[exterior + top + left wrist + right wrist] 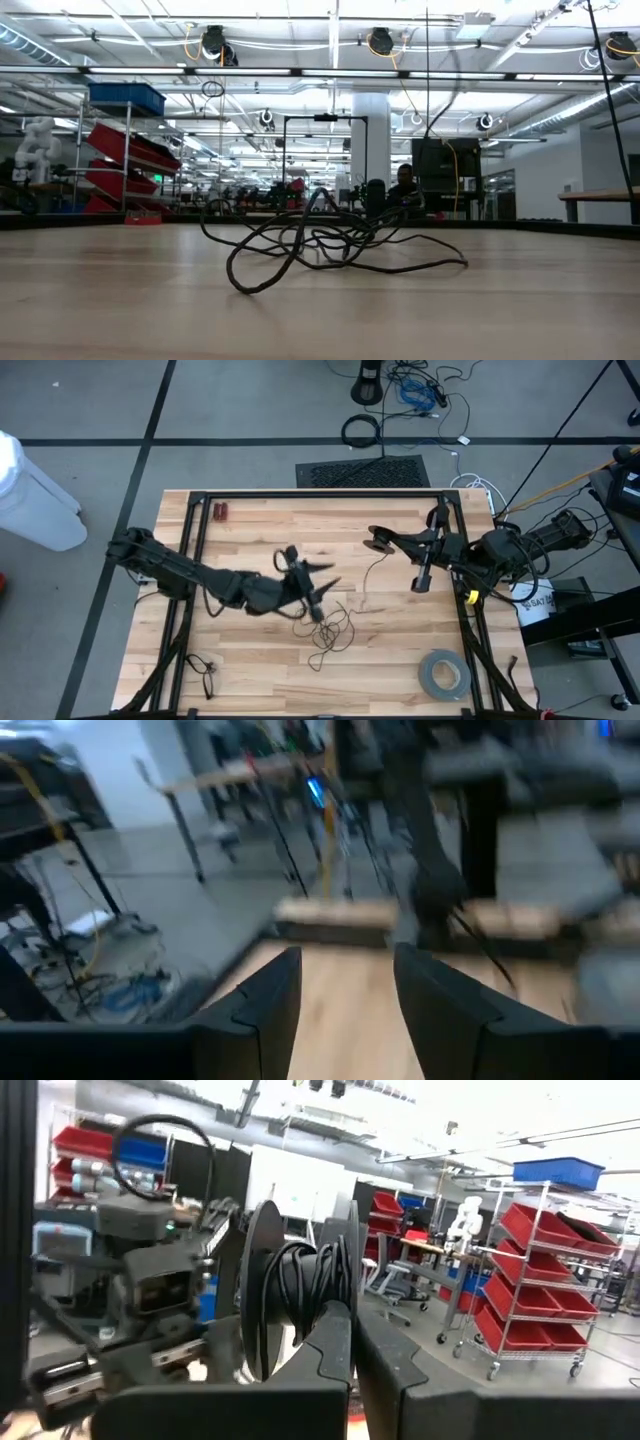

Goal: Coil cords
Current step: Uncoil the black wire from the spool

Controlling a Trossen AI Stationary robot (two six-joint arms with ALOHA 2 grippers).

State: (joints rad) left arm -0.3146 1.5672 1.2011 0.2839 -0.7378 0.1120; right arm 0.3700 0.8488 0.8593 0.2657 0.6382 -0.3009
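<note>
The thin black cord lies as a loose, wiry heap (330,630) on the wooden table, also seen in the low view (330,240). One strand (368,575) runs from the heap up to a small reel (380,542) wound with more black cord (310,1285). My right gripper (352,1315) is shut at that reel, above the table's far right (392,541). My left gripper (345,960) stands open and level above the table's middle (328,575), just beyond the heap, with nothing between its fingers. My right gripper holds the reel at its tips, coming level from the table's right side. The shut fingers (330,1350) hide the place of contact, so I cannot tell which part of the reel they have. The reel is lifted clear, discs upright, a slack strand hanging to the table.
A grey tape roll (444,674) lies near the front right corner. A small black loop (203,665) lies at the front left and a red item (220,512) at the far left. Black frame rails (195,540) run along the table's edges.
</note>
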